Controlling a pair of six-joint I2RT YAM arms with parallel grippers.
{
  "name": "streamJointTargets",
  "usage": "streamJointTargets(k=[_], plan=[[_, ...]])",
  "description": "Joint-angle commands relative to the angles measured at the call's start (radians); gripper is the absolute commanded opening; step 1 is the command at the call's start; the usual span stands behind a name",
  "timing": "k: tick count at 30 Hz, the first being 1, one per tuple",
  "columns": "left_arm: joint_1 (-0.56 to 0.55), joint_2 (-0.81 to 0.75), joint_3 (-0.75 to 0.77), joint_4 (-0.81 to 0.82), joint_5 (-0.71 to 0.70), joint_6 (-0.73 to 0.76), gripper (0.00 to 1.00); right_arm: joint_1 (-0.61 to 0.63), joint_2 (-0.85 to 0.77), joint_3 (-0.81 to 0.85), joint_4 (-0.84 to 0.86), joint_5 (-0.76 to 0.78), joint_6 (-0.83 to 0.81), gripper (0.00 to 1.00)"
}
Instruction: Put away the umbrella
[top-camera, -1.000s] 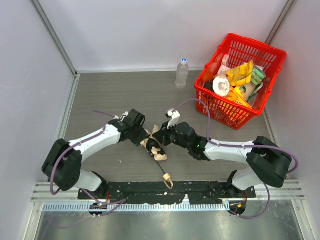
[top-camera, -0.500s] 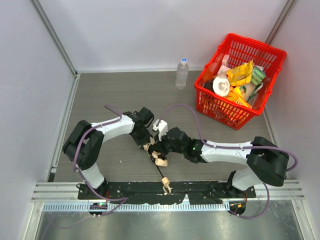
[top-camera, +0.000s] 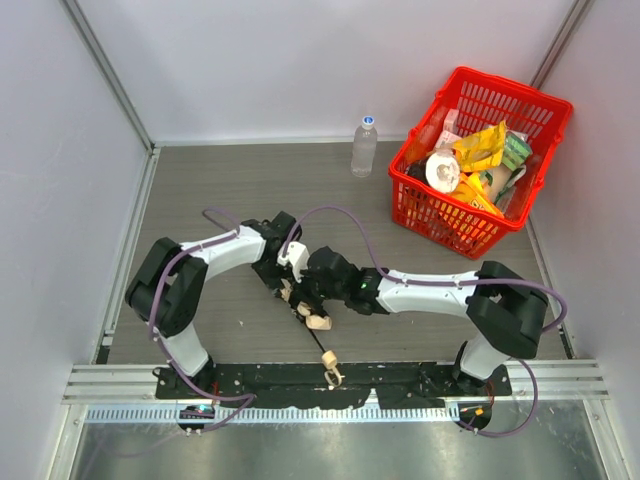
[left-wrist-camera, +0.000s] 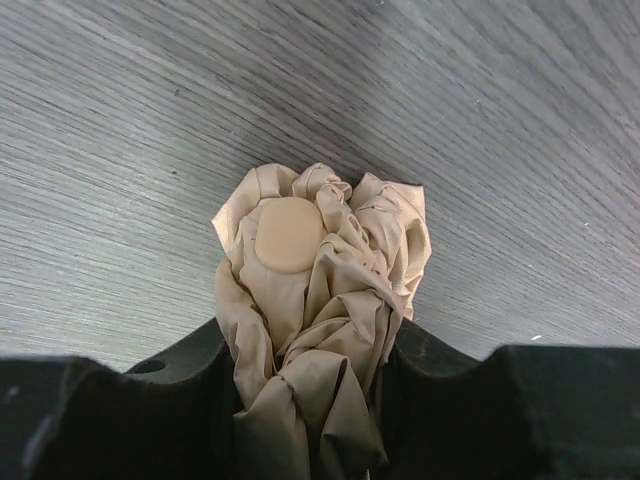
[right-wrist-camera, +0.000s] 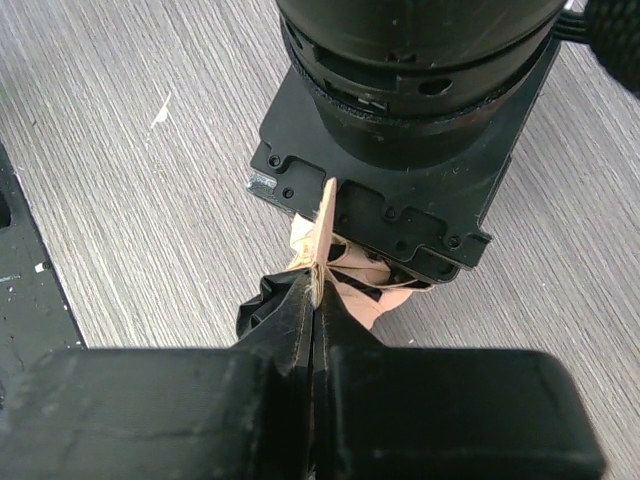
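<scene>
The crumpled cream-beige fabric umbrella (left-wrist-camera: 320, 290) sits gripped between part-open left jaws, while the right jaws pinch shut on its strap (right-wrist-camera: 326, 215).

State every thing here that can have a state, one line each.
Cream-beige fabric compact umbrella: collapsed, canopy bunched, thin black shaft extended, lying flat.
Flat beige strap: pinched edge-on in the right pincer.
Left pincer: shut on the umbrella's canopy.
Right pincer: shut on the strap.
Clear plastic water bottle: upright, capped.
Red plastic basket: filled with packets.
</scene>
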Motion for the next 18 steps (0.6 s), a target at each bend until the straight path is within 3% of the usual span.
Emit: streamJointTargets(k=[1, 9, 14, 18], plan=[[-0.054, 0.093, -0.071, 0.152, -0.172, -0.090, 0.00, 0.090, 0.042, 0.105, 0.111, -0.266, -0.044, 0.01], [-0.058, 0.118, -0.103, 0.235, -0.175, -0.119, 0.00, 0.159, -0.047, 0.001, 0.256, -0.142, -0.021, 0.01], [-0.058, 0.092, -0.121, 0.263, -0.221, -0.153, 0.00, 0.210, -0.110, -0.088, 0.445, 0.057, 0.021, 0.01], [-0.061, 0.073, -0.120, 0.267, -0.267, -0.153, 0.00, 0.239, -0.089, -0.072, 0.409, 0.100, -0.050, 0.01]])
